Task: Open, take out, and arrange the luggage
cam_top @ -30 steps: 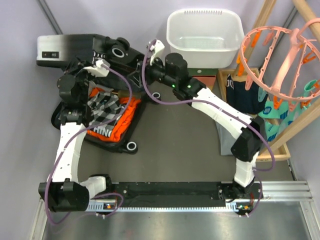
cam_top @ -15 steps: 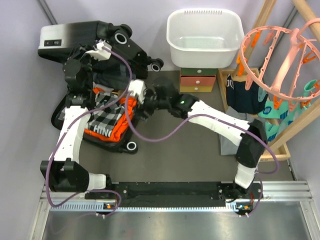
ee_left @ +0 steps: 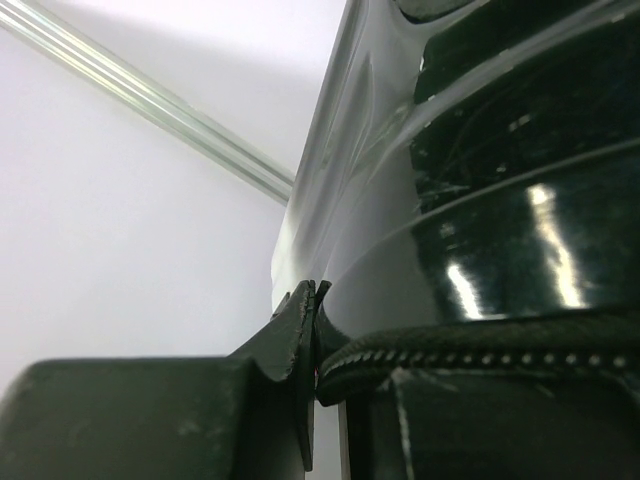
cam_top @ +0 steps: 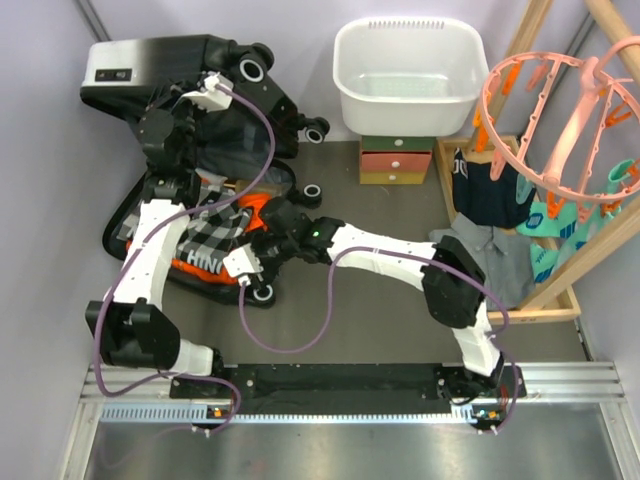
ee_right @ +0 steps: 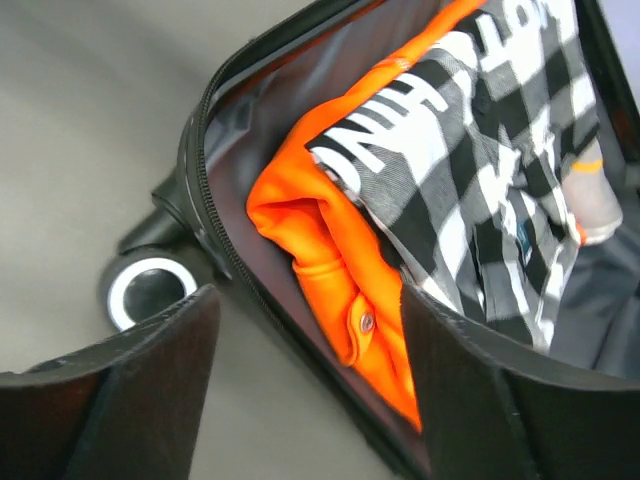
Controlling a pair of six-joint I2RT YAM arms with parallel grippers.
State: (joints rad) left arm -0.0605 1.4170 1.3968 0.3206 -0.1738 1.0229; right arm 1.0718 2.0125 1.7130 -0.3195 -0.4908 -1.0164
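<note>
The luggage looks stiff, slick and heavy; left jaws pinch its lid rim at 11 o'clock, a sound hold. Right jaws hang spread.

lower half of luggage partly covered by left arm and right arm, lid label too small to read, pink drying rack cut off at right edge

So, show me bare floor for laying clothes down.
Bare floor between the luggage, the grey shirt and the base rail, beneath the right arm; more before the drawer box. Crowded: inside the luggage and by the wooden rack.
</note>
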